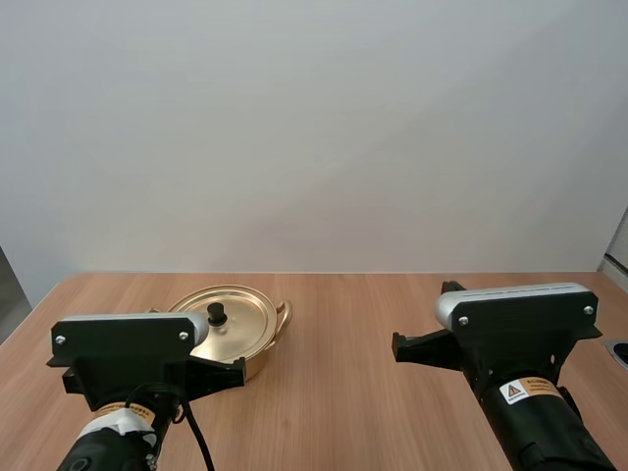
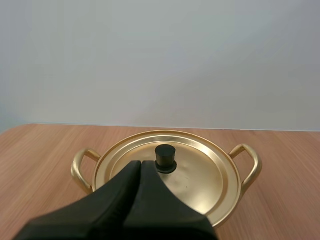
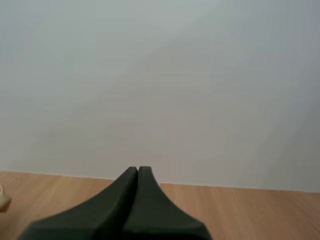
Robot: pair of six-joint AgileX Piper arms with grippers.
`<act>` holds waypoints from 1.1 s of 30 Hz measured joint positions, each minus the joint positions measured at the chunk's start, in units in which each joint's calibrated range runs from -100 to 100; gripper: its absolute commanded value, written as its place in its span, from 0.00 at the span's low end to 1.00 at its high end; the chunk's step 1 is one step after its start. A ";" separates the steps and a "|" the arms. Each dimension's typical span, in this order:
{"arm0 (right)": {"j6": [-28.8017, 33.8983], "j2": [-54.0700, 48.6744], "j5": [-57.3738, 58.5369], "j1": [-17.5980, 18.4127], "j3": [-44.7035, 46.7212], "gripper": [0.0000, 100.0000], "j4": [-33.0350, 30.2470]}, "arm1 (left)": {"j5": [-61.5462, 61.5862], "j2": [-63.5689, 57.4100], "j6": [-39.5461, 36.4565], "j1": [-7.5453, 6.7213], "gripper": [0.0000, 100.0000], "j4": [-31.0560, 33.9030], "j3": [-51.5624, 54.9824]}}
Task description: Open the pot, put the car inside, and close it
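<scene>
Just far of your closed left gripper (image 2: 140, 163) sits the black knob (image 2: 165, 157) of the round gold metal pot (image 2: 210, 176); right gripper (image 3: 138, 170), closed too, lies farther.

High view: from behind, above, facing forward-down over bench (image 1: 343, 334). Left wrist: low, close behind left pincer (image 2: 141, 164), facing pot (image 2: 200, 172); pot shared with high view. Right wrist: low behind right pincer (image 3: 138, 170), facing wall (image 3: 160, 75).

The left end effector (image 2: 140, 164) covers the pot (image 2: 200, 172) at its near rim. A small pale thing (image 3: 2, 198) on the worktop (image 3: 250, 210) is cut off, unidentifiable.
</scene>
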 measured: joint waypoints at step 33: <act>23.40 0.00 27.10 0.00 0.00 0.00 -26.91 | 0.00 0.00 0.00 0.00 0.00 0.00 0.00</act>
